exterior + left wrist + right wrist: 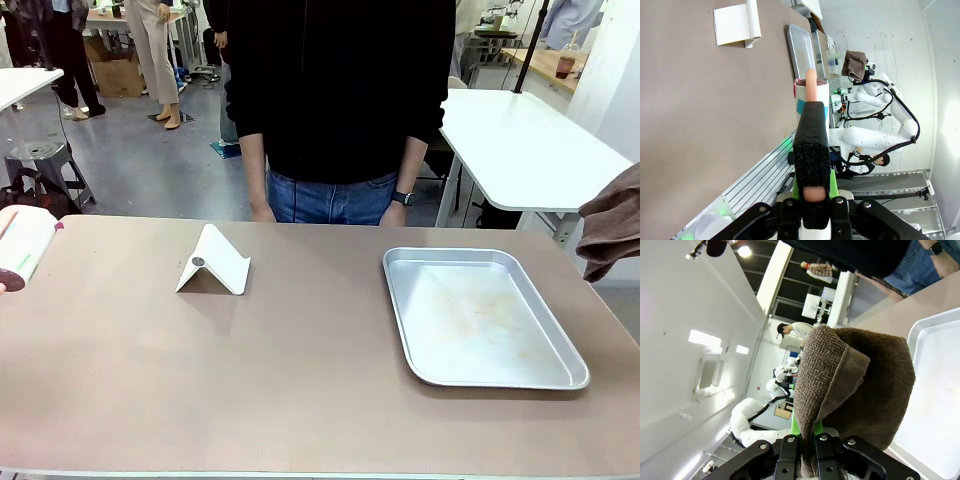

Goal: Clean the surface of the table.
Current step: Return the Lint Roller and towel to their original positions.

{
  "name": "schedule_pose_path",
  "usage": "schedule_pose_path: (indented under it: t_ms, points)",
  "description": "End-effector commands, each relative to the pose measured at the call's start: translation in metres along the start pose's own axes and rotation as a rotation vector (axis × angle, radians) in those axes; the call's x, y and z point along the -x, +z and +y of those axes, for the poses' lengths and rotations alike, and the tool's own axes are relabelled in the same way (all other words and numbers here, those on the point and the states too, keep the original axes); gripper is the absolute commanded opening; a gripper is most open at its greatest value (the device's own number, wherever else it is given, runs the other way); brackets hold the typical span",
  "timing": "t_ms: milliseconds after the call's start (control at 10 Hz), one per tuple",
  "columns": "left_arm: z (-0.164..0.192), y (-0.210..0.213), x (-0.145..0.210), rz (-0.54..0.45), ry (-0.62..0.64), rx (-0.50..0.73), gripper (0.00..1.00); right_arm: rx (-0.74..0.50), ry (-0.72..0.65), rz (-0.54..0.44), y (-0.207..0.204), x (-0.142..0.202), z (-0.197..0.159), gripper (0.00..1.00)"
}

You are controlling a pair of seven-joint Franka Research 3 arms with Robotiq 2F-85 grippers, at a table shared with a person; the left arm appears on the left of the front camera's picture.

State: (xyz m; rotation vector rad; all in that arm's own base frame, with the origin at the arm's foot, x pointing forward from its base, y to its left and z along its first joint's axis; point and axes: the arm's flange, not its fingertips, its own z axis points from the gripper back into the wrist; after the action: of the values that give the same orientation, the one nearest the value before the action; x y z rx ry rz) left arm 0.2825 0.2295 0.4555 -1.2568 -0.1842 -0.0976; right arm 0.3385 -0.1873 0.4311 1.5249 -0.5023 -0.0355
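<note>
The table has a wide brownish matte top. At its left edge a white bottle with a pinkish top hangs well above the surface. In the left wrist view my left gripper is shut on this bottle, one black finger in front of it. A brown cloth hangs at the table's right edge. My right gripper is shut on that cloth, which drapes over and hides its fingertips. The left wrist view shows the cloth far off on the right arm.
A white folded stand sits left of centre on the table. A silver tray lies on the right half. A person in black stands at the far edge, hands down. White tables stand behind.
</note>
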Motion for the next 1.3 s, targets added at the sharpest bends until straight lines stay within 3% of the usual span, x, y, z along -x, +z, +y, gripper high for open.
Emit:
schedule_pose_path:
  t_ms: [0, 300, 400, 500, 600, 900, 1200]
  points:
    - [-0.003, -0.002, 0.001, -0.006, 0.012, 0.004, 0.21, 0.002, 0.008, 0.004, 0.000, 0.001, 0.004, 0.09]
    - [-0.003, -0.002, 0.001, -0.006, 0.012, 0.004, 0.21, 0.000, 0.000, 0.000, 0.000, 0.000, 0.000, 0.09]
    - [0.000, 0.000, 0.000, 0.000, 0.000, 0.000, 0.21, 0.027, 0.018, -0.067, 0.002, 0.006, 0.006, 0.09]
    - [-0.019, -0.002, 0.001, 0.004, -0.005, 0.001, 0.21, 0.020, 0.062, -0.081, -0.018, 0.006, 0.010, 0.09]
    - [-0.032, -0.010, -0.003, 0.031, -0.005, 0.000, 0.21, 0.020, 0.071, -0.050, -0.041, 0.004, 0.013, 0.09]
    - [-0.075, -0.053, -0.025, 0.090, 0.003, -0.079, 0.21, 0.050, 0.108, 0.168, -0.130, -0.001, 0.019, 0.09]
    - [-0.095, -0.129, -0.075, 0.057, 0.010, -0.255, 0.21, 0.116, 0.157, 0.347, -0.231, 0.007, -0.008, 0.09]
